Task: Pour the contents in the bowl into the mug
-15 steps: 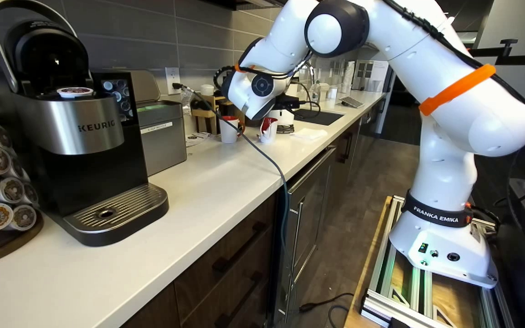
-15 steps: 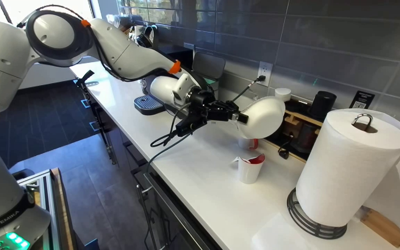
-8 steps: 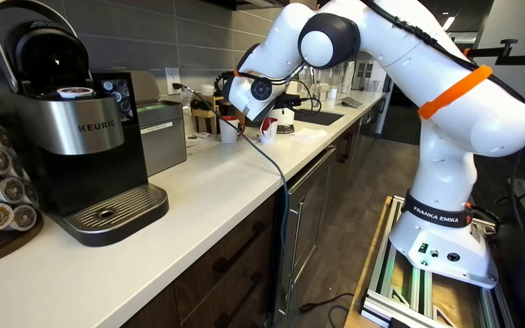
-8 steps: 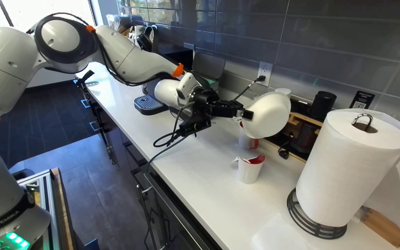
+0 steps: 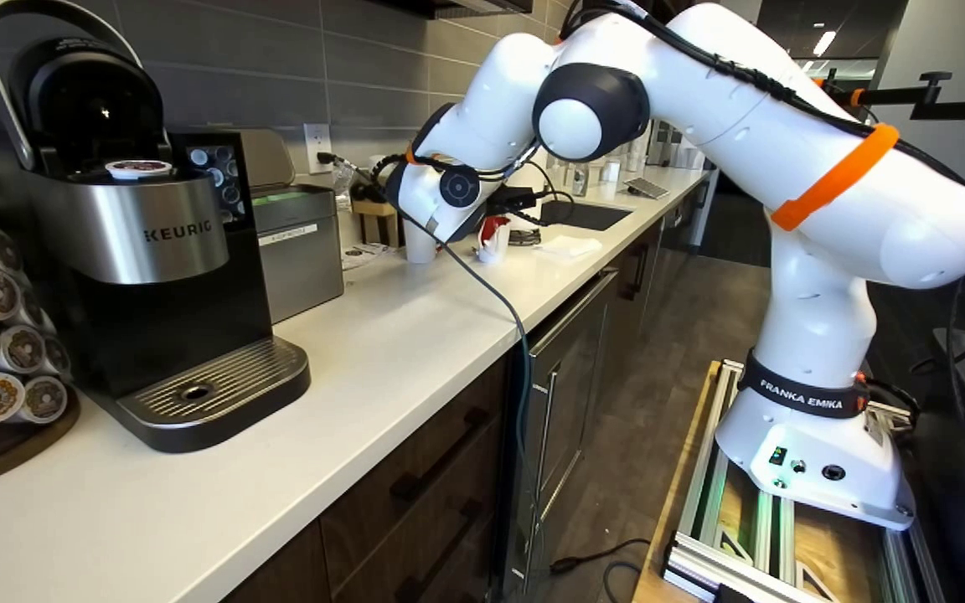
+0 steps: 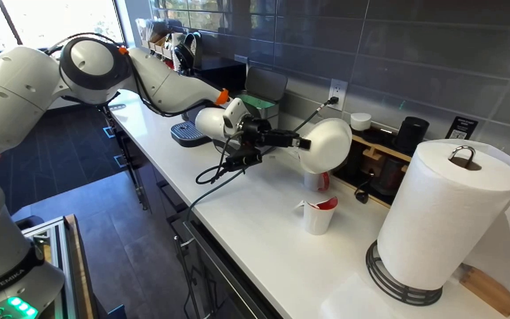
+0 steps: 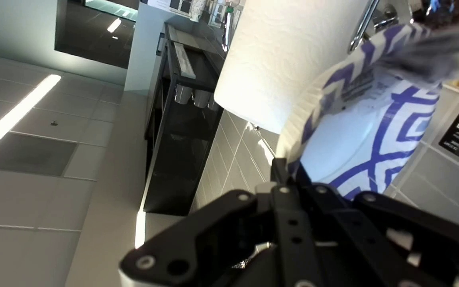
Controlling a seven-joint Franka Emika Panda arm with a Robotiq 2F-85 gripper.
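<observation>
Black and steel Keurig coffee machine [image 5: 139, 226] at the near end of the tabletop [image 5: 365, 360] in an exterior view, with lid raised and a pod [image 5: 138, 170] on top.

In an exterior view, white bowl [image 6: 327, 148] tipped on its side in mid-air, with underside toward the camera; lower, on the tabletop, a red-handled mug [image 6: 313, 182] partly hidden behind it and, nearer, an upright red-lined mug [image 6: 317, 220]; to the right, a paper-towel roll [image 6: 447, 217].

In the wrist view, jaws clenched on the bowl's rim, with blue geometric patterning inside; across the far rim, a blurred grey item [image 7: 432, 59], too smeared to identify.
</observation>
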